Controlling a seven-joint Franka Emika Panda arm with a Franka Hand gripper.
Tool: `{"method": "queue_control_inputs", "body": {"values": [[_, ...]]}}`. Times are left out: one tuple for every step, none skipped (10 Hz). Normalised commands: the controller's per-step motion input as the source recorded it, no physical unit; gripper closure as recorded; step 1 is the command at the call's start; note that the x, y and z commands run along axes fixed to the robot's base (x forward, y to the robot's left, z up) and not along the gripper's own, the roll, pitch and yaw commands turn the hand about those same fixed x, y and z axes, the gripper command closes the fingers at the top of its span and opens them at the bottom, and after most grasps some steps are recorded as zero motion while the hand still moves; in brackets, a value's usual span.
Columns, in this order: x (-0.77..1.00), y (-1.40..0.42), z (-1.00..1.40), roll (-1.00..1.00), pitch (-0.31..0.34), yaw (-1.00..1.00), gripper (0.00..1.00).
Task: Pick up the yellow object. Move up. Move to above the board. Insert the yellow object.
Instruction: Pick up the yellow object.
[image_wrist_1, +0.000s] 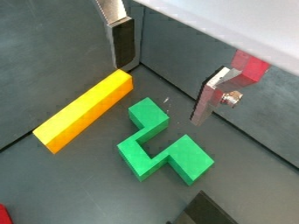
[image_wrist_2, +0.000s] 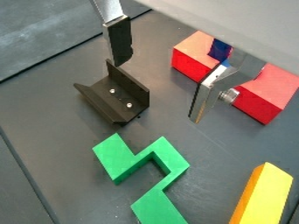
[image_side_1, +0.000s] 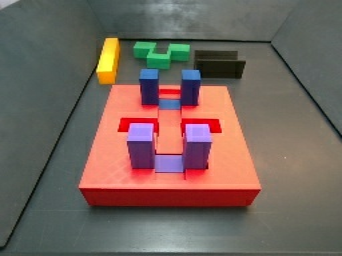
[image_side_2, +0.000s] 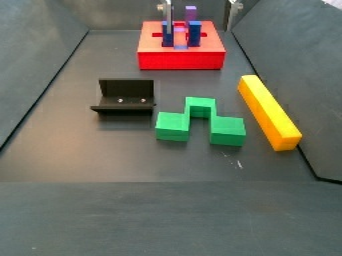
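Currently the gripper (image_wrist_1: 170, 74) hangs above the dark floor with its two silver fingers (image_wrist_1: 121, 39) spread wide and nothing between them; in the side views it is barely visible or out of frame. In both wrist views the green zigzag block (image_wrist_1: 162, 145) lies nearly under the spread fingers, while the yellow object (image_wrist_1: 84, 108) rests flat on the floor just beside it, untouched. A side view shows the same bar (image_side_2: 267, 109) lying along the wall, past the green block, with the fixture (image_side_2: 124, 97) further off. The board (image_side_1: 170, 150) sits well apart, its blue and purple posts upright.

The pick has not begun. To do it well, I judge the gripper should centre over the bar's middle, turn so the pads close across its narrow width, and descend clear of the green block.
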Motion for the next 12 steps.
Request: {"method": "queue_control_inputs", "body": {"values": [[0.0, 0.0, -0.07, -0.02, 0.0, 0.0, 0.0], [-0.11, 0.0, -0.3, -0.06, -0.051, -0.03, 0.0], [-0.38, 0.0, -0.54, 0.0, -0.073, -0.03, 0.0], [-0.67, -0.29, -0.35, 0.0, -0.06, 0.08, 0.0], [-0.71, -0.49, -0.21, 0.0, -0.09, 0.28, 0.0], [-0.68, -0.34, -0.17, -0.04, -0.11, 0.25, 0.0], [-0.65, -0.27, -0.24, -0.05, -0.106, 0.18, 0.0], [-0.69, -0.11, -0.33, 0.0, -0.109, 0.11, 0.0], [-0.76, 0.0, -0.39, 0.0, -0.123, 0.05, 0.0], [-0.7, 0.0, -0.42, 0.02, -0.113, 0.05, 0.0], [-0.61, 0.01, -0.35, 0.0, -0.107, 0.05, 0.0], [-0.49, 0.09, -0.27, 0.0, -0.1, 0.0, 0.0]]}}
